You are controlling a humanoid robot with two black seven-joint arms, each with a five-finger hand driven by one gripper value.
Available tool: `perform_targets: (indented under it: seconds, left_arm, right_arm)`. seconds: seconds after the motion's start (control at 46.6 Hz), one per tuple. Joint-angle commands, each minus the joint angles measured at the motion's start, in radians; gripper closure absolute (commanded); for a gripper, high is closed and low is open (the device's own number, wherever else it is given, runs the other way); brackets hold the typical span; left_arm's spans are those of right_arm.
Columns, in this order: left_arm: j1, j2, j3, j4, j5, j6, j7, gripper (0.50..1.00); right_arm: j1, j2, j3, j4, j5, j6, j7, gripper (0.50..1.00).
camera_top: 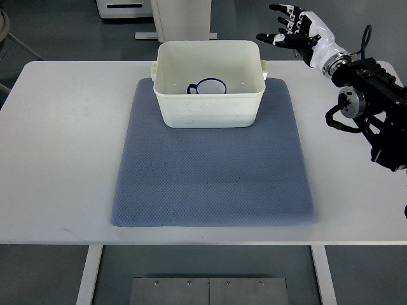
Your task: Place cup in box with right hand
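Observation:
A white cup with a blue rim and blue handle (pixel 207 88) sits upright inside the cream plastic box (pixel 210 111) at the far end of the blue mat (pixel 213 171). My right hand (pixel 289 28) hovers up and to the right of the box, past the table's far edge. Its fingers are spread and hold nothing. The right arm (pixel 372 95) comes in from the right edge. No left arm shows.
The mat lies on a white table (pixel 57 146). White equipment (pixel 156 16) stands on the floor behind the table. A metal base plate (pixel 206 291) shows below the front edge.

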Motion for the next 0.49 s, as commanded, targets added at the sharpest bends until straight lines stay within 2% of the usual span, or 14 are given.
perform_targets:
  seconds: [0.0,0.472]
  left_arm:
    - [0.000,0.000,0.000,0.000,-0.001,0.000,0.000,0.500]
    - [0.000,0.000,0.000,0.000,-0.001,0.000,0.000,0.500]
  right_arm:
    - [-0.024,-0.001,0.037,0.000,0.016,0.000,0.001,0.500]
    - [-0.147,-0.001,0.071,-0.003,0.018,-0.003,0.007,0.500]
